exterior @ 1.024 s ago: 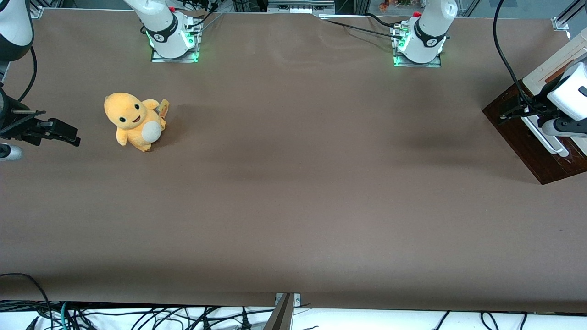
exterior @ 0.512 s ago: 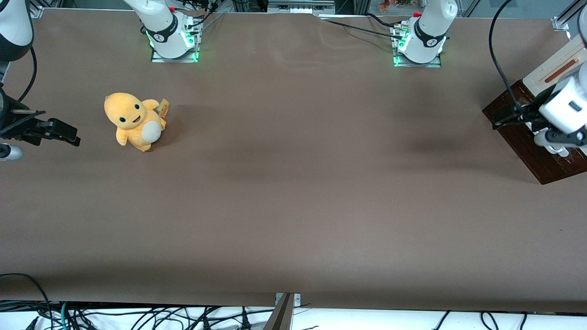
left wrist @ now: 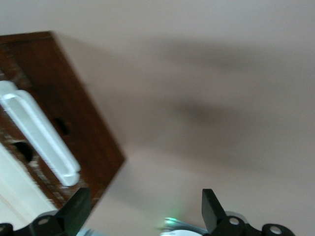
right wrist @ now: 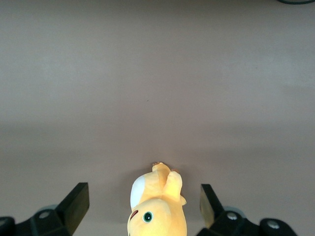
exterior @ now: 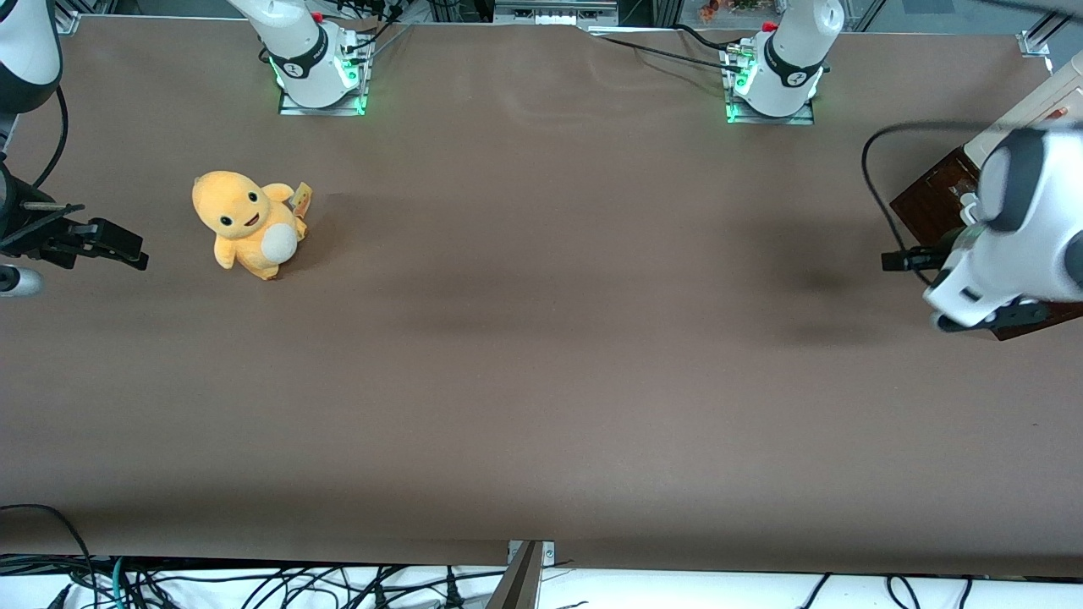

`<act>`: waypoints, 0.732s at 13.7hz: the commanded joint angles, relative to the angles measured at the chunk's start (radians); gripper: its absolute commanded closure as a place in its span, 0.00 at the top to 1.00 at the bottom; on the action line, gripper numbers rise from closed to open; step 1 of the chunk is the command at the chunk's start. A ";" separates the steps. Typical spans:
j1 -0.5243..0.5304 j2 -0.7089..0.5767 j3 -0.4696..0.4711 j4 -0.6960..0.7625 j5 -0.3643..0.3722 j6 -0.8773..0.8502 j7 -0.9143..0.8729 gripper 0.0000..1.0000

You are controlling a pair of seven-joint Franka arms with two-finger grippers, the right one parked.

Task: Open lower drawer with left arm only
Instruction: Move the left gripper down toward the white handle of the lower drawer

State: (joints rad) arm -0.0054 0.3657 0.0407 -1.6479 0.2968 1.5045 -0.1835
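Observation:
The lower drawer (left wrist: pixel 81 123) shows its dark brown wooden front with a long white bar handle (left wrist: pixel 39 137). In the front view only two dark corners of the drawer (exterior: pixel 931 199) show at the working arm's end of the table; the left arm (exterior: pixel 1015 224) covers the remainder. My gripper (left wrist: pixel 142 216) is open, its two black fingers spread wide with nothing between them. It hangs over the brown table in front of the drawer, apart from the handle.
The cream-white cabinet top (exterior: pixel 1045 97) rises above the drawer at the table's edge. A yellow plush toy (exterior: pixel 248 224) sits toward the parked arm's end. A black cable (exterior: pixel 880 182) loops from the left arm over the table.
The left arm has swung away from the drawer front, nearer the front camera and lower, and now hides the handle in the front view. The plush toy has not moved.

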 commanded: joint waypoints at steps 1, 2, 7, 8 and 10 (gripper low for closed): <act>0.004 0.099 0.004 0.022 0.149 -0.043 -0.040 1.00; 0.011 0.136 0.007 0.023 0.198 -0.055 -0.078 1.00; 0.018 0.269 0.010 0.022 0.421 -0.104 -0.160 1.00; 0.024 0.289 0.010 0.019 0.467 -0.106 -0.168 1.00; 0.034 0.331 0.011 0.019 0.527 -0.119 -0.191 1.00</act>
State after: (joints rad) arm 0.0185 0.6555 0.0523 -1.6490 0.7641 1.4143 -0.3527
